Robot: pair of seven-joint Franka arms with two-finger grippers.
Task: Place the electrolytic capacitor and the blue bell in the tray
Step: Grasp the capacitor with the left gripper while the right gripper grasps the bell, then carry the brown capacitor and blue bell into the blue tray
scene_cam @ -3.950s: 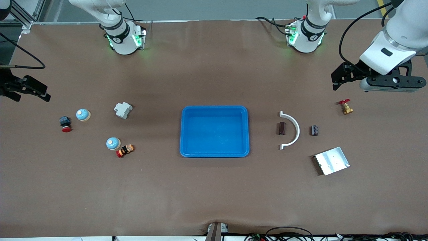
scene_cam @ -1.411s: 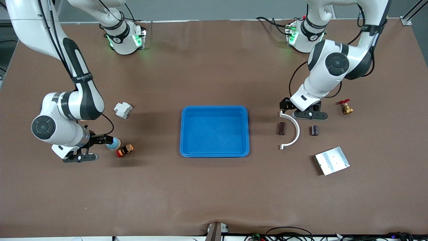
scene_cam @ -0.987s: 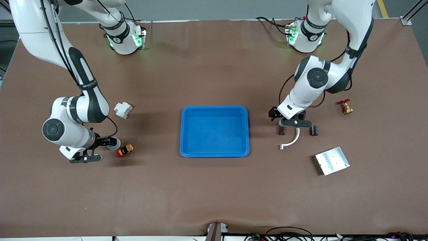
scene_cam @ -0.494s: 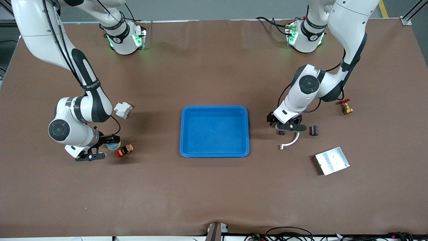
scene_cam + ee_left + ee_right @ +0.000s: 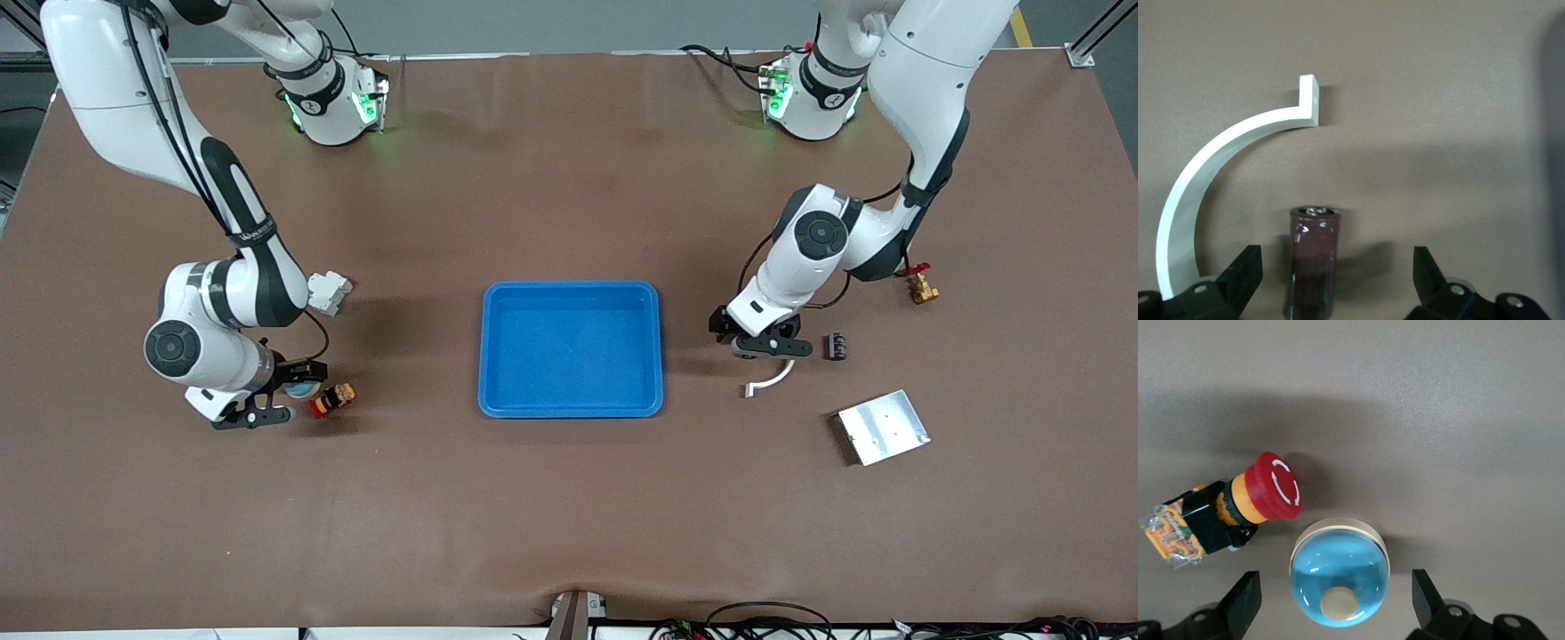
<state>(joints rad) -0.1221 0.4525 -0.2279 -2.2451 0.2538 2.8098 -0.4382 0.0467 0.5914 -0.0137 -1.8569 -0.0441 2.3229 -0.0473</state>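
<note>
The blue tray (image 5: 571, 391) lies in the middle of the table. The electrolytic capacitor (image 5: 1313, 260), a dark maroon cylinder, lies on the table between my left gripper's (image 5: 1335, 283) open fingers (image 5: 1238, 280), untouched. In the front view the left gripper (image 5: 751, 348) is low beside the tray, toward the left arm's end, and hides the capacitor. The blue bell (image 5: 1339, 580), a domed bell with a cream button, sits between my right gripper's (image 5: 1335, 603) open fingers (image 5: 1428, 597). In the front view the right gripper (image 5: 292, 392) is low over the bell (image 5: 305, 388).
A white curved bracket (image 5: 1211, 173) (image 5: 772, 378) lies beside the capacitor. A red push button (image 5: 1275, 487) (image 5: 331, 400) lies next to the bell. A small black part (image 5: 834, 346), a brass valve (image 5: 920, 286), a silver plate (image 5: 883, 427) and a white breaker (image 5: 327, 292) lie around.
Both arms swung in from the table ends and came down. The left gripper settled over the capacitor, covering it in the front view. The right gripper shifted over the bell.
</note>
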